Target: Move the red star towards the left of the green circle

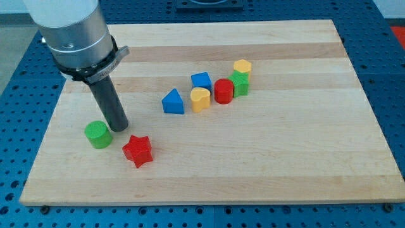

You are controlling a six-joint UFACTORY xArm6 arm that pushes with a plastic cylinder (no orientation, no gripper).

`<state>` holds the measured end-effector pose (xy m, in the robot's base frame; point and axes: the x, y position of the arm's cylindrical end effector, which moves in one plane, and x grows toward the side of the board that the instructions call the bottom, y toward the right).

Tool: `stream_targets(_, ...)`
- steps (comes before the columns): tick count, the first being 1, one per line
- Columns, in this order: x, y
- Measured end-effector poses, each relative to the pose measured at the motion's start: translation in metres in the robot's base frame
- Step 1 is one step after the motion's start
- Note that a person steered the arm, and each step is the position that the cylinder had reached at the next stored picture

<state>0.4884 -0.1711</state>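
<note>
The red star (138,151) lies on the wooden board at the lower left, just to the right of and slightly below the green circle (97,134). My tip (119,127) rests on the board between them, close to the green circle's right side and just above and left of the red star. It looks a small gap away from both.
A cluster sits mid-board: blue triangle (173,102), yellow heart (200,99), blue block (201,81), red cylinder (223,91), green star-like block (240,83), yellow hexagon (242,66). The board's left edge (45,133) is near the green circle.
</note>
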Motion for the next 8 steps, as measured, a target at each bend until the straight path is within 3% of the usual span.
stream_targets(3, 0.053, -0.025)
stream_targets(4, 0.052, -0.025)
stream_targets(5, 0.022, -0.024)
stream_targets(8, 0.036, 0.087)
